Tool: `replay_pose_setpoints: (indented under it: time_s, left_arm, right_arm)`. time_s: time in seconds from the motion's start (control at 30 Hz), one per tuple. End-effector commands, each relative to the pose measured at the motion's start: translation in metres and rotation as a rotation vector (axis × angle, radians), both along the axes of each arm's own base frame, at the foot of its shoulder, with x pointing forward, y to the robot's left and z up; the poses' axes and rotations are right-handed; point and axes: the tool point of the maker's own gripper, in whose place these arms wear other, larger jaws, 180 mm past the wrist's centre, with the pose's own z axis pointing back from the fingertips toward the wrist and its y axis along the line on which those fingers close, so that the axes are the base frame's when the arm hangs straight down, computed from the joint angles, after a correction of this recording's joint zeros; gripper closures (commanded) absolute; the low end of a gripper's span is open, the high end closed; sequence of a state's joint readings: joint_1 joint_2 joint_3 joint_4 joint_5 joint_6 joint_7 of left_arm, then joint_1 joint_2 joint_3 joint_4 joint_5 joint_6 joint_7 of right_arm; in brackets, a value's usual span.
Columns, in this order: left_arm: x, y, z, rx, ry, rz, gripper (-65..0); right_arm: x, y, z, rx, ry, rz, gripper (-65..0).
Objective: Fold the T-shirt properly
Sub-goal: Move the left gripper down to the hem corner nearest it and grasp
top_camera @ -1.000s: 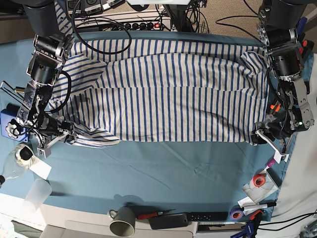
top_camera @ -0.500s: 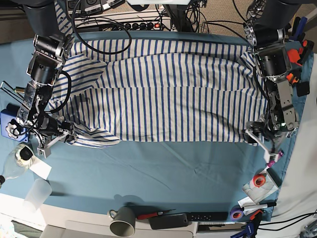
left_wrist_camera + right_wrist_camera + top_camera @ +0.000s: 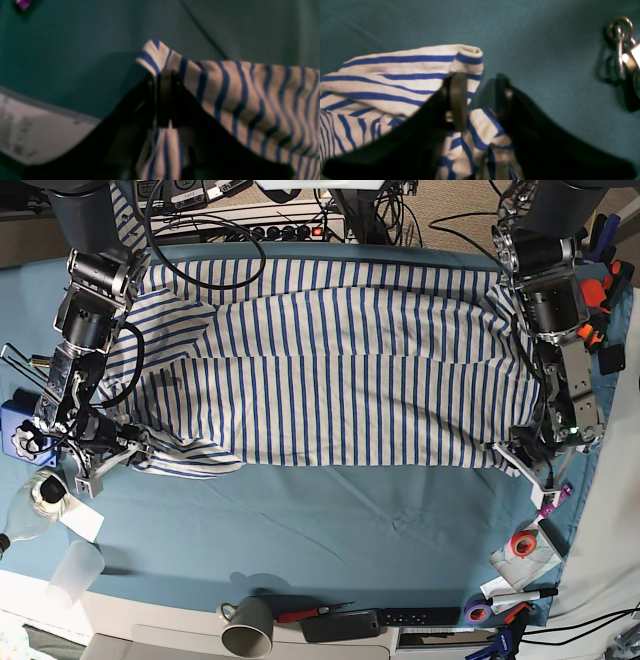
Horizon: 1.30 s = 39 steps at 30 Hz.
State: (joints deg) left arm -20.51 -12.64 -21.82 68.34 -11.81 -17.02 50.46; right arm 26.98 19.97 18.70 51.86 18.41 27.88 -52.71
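**Striped T-shirt spread on teal-covered tabletop, both hands at its near corners**

T-shirt (image 3: 340, 370): white with thin blue stripes, lying spread across the far half of the tabletop (image 3: 330, 520), which is covered in plain teal cloth. Its near hem runs roughly straight across the middle of the base view; the sleeve areas at both ends are bunched.

Left hand (image 3: 522, 456): at the shirt's near corner on the base view's right. The left wrist view shows its fingers pressed together on a peaked fold of striped fabric (image 3: 160, 60).

Right hand (image 3: 118, 452): at the opposite near corner. In the right wrist view its fingers (image 3: 457, 100) stand a little apart, with rumpled striped cloth between and around them; whether the cloth is truly pinched cannot be told.

Surroundings, near edge: grey-green mug (image 3: 246, 627), dark remote-like bar (image 3: 400, 618), red-handled tool (image 3: 305, 613), purple tape roll (image 3: 477, 612), red tape roll (image 3: 523, 544), marker (image 3: 527, 594), clear cup (image 3: 74, 570), glass jar (image 3: 30, 510). All lie well apart from the shirt.

Far edge: cables and a power strip (image 3: 290, 230) behind the shirt; one black cable loop lies over its far edge.
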Motion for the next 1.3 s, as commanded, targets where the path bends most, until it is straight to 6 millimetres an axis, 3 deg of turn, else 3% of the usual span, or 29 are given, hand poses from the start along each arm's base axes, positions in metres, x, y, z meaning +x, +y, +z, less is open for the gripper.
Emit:
replay_pose_setpoints:
  time_s: [0.0, 0.07, 0.37, 0.67, 1.03, 1.13, 1.27]
  left_arm:
    - [0.011, -0.001, 0.017, -0.007, -0.046, -0.027, 0.0]
    - [0.009, -0.007, 0.017, -0.020, -0.035, -0.064, 0.0]
    - [0.007, 0.000, 0.023, -0.037, -0.024, -0.056, 0.0]
    - [0.010, -0.009, 0.068, -0.158, -0.066, -0.077, 0.0]
    - [-0.003, -0.020, 0.065, -0.204, 0.011, -0.121, 0.0]
    - [-0.007, -0.020, 0.065, -0.193, 0.019, -0.131, 0.0]
    - [-0.018, -0.020, 0.064, -0.167, 0.016, -0.138, 0.0]
  right_arm:
    - [0.014, -0.008, 0.022, -0.015, -0.062, -0.007, -6.0]
    - [0.015, -0.008, 0.023, -0.016, -0.068, -0.008, 0.0]
    - [0.032, -0.014, 0.057, 0.029, -0.167, -0.005, 0.0]
    - [0.030, -0.019, 0.079, 0.067, -0.194, 0.033, 0.0]
    - [0.019, 0.000, 0.129, -0.028, -0.204, 0.152, 0.0]
    - [0.009, 0.000, 0.126, -0.064, -0.177, 0.167, 0.0]
    - [-0.007, -0.001, 0.103, -0.058, -0.118, 0.161, 0.0]
